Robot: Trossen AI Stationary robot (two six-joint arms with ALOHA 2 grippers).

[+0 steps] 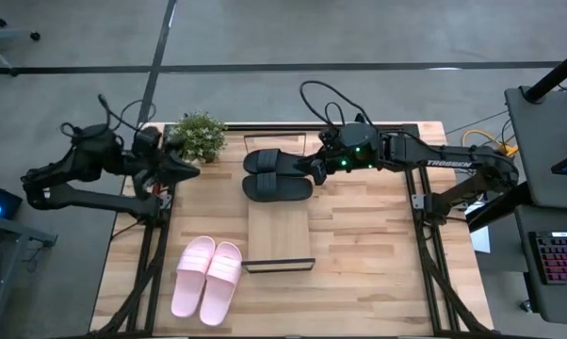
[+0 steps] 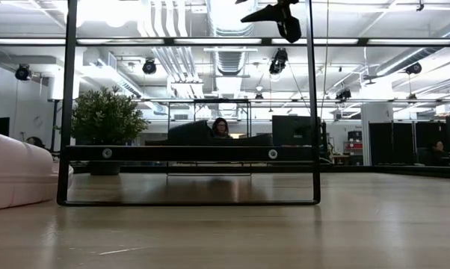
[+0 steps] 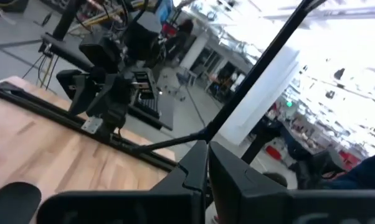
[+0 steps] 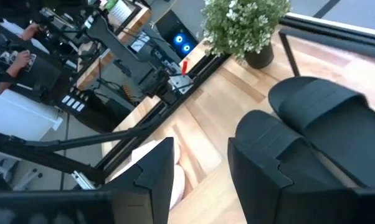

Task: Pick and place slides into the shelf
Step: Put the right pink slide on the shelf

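Note:
Two black slides (image 1: 277,174) lie side by side, soles down, on the far end of the light-wood shelf (image 1: 280,234). The pink pair (image 1: 206,278) lies on the tabletop near the front left. My right gripper (image 1: 316,171) hovers open at the black slides' right ends. In the right wrist view only the tabletop and a bit of pink slide show between its fingers, and the nearer black slide (image 4: 324,112) lies just past one finger (image 4: 262,168). My left gripper (image 1: 185,169) is shut on nothing and raised at the table's left side, beside the plant. My right gripper stands open with one finger (image 4: 262,168) close against the end of the nearer black slide (image 4: 281,99). Both are black and overlap in the picture, so I cannot tell whether they touch. The slide lies flat on the shelf.
A potted plant (image 1: 199,137) stands at the table's far left, close to my left gripper. The shelf's thin dark frame (image 2: 187,153) rises in the low view. Bare wood lies to the right of the shelf and between the shelf and the pink slides.

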